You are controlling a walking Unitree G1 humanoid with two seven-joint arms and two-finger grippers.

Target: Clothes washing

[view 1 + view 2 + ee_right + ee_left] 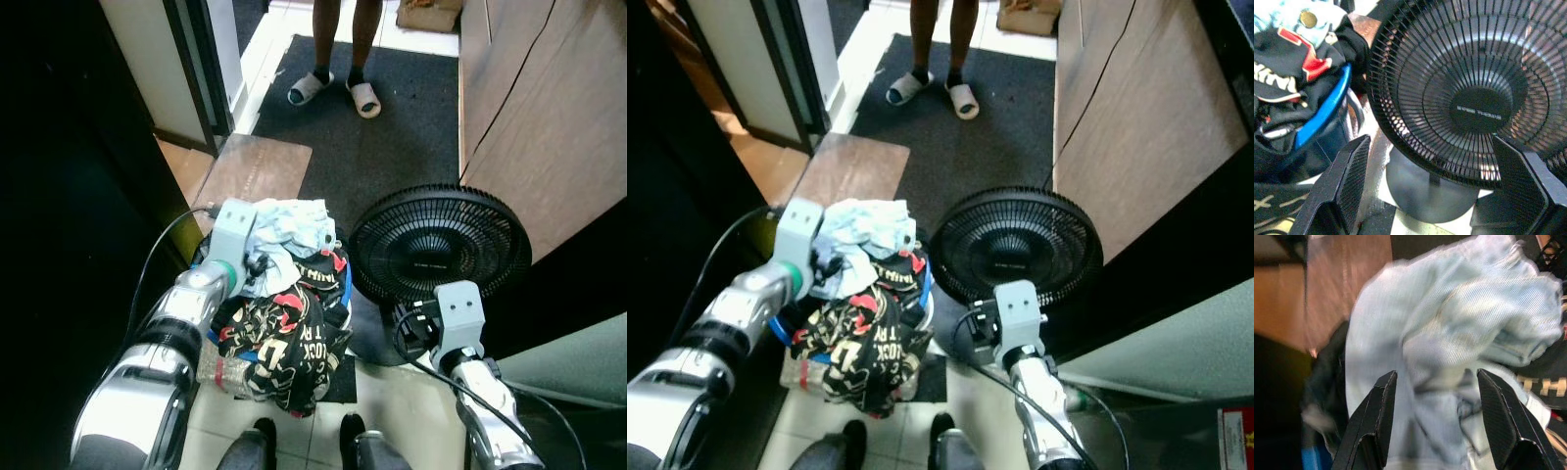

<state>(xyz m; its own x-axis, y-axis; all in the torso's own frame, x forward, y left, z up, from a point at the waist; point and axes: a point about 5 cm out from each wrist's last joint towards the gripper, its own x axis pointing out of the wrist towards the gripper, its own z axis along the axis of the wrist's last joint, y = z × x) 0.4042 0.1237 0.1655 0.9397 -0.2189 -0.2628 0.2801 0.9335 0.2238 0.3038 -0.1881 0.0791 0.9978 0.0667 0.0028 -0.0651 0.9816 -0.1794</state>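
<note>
Left wrist view shows the left gripper point(1432, 423) with its fingers point(1374, 421) spread apart over a pale blue cloth point(1449, 328), not closed on it. This cloth lies on top of a heap of clothes point(284, 333) in a blue basket point(1322, 110) on the floor. The right gripper point(1437, 191) also has its fingers wide apart, in front of a black fan point(441, 245) just beside the basket. Further away, a person's feet in slippers point(333, 90) stand on a dark mat point(392, 127).
</note>
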